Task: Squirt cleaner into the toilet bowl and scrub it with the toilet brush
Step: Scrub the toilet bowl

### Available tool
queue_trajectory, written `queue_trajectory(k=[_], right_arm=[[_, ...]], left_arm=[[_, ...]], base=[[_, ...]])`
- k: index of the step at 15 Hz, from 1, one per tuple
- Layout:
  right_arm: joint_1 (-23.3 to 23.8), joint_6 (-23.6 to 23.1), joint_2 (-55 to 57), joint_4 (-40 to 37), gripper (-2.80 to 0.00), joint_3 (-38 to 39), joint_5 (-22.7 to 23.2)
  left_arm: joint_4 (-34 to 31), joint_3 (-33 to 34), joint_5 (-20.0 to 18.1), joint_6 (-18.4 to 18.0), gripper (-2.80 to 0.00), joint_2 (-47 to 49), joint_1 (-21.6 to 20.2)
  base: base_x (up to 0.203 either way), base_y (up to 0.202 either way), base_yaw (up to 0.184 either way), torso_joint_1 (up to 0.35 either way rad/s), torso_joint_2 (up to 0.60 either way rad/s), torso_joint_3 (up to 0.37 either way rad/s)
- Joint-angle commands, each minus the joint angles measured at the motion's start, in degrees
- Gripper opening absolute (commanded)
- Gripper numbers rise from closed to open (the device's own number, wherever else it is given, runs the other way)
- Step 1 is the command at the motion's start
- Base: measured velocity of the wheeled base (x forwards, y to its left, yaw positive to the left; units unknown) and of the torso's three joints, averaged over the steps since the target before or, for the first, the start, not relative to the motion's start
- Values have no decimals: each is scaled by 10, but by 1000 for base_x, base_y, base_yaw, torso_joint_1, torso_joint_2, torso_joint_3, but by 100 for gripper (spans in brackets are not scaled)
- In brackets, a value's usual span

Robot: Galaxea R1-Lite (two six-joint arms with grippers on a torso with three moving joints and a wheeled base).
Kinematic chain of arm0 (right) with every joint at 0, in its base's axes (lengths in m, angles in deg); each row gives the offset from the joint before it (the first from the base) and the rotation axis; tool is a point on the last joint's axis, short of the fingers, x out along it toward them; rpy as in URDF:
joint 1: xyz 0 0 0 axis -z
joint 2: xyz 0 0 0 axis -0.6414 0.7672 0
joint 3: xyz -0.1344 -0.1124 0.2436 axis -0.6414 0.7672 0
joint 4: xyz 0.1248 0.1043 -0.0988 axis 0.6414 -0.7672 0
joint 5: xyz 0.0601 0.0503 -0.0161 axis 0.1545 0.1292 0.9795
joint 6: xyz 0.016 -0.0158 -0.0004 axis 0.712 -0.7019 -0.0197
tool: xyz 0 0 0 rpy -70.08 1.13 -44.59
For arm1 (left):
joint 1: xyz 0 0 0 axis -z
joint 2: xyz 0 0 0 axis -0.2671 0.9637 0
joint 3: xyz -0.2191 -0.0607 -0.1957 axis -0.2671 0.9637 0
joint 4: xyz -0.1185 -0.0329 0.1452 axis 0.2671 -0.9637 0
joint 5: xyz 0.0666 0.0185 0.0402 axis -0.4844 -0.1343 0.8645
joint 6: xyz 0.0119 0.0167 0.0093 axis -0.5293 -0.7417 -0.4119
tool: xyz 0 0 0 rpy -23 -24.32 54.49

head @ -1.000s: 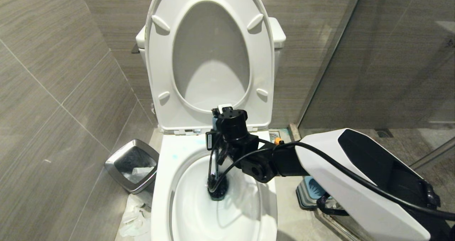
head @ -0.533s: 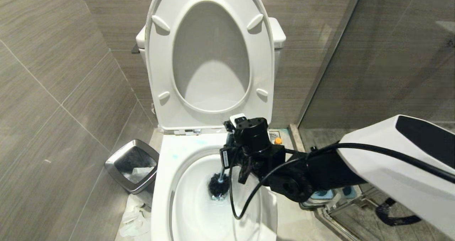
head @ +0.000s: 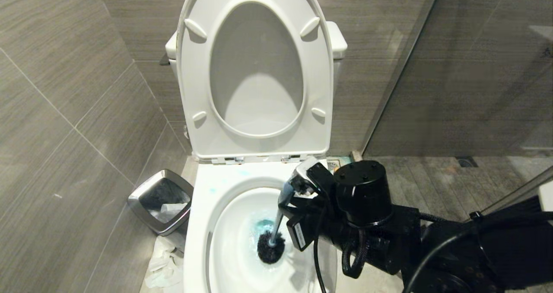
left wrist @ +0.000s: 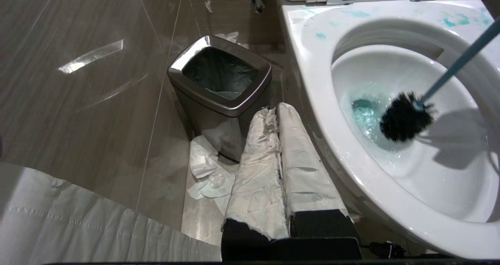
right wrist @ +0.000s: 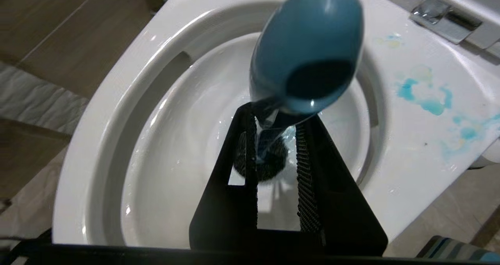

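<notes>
Right gripper (right wrist: pixel 275 128) clamped on the brush (head: pixel 276 224) shaft just below its curved blue end, fingers (right wrist: pixel 308 187) narrow around it. Shaft slants down into the bowl (head: pixel 203 224); black bristle head sits low on the near-right wall, beside the blue-tinted water at the drain. Left gripper (left wrist: pixel 278 112) closed, holds nothing, parked low by the bowl's left outside wall, fingers wrapped in white covering.

Change over the last second: right wrist swung from over the back rim to the right side of the bowl, and the brush head swept from the drain area toward the near wall. Blue cleaner now shows in the water where the head was covering it. Reads as mid-scrub, cleaner already in; scrubbing ongoing, not finished by the look of it.

Around: blue cleaner smears on the back rim and right rim, outside the bowl. Seat (head: pixel 255 68) and lid up against the tank, clear of the stroke. Steel bin (head: pixel 160 200) left of the bowl, crumpled paper (head: pixel 162 262) on the floor below it. Cleaner bottle not in view now. Nothing blocks the brush; the wrist cable (head: pixel 319 258) hangs close over the right rim and could drag.
</notes>
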Motion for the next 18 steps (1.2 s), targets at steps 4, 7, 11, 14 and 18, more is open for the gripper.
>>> queue_trajectory(k=[4, 7, 11, 14, 18], right_arm=[[-17, 0, 13, 2, -280, 8, 1], [-7, 0, 24, 2, -280, -6, -2], [31, -3, 57, 2, -280, -70, -7], [51, -5, 99, 0, -280, -138, -15], [56, -7, 148, -21, -280, -211, -18]], left_arm=[[0, 1, 0, 0, -280, 0, 0], [0, 1, 0, 0, -280, 0, 0], [0, 1, 0, -1, -280, 0, 0], [0, 1, 0, -1, -280, 0, 0], [0, 1, 0, 0, -280, 0, 0]], base=[[0, 0, 0, 0, 0, 0], [0, 0, 0, 0, 0, 0], [0, 0, 0, 0, 0, 0], [0, 0, 0, 0, 0, 0], [0, 0, 0, 0, 0, 0]])
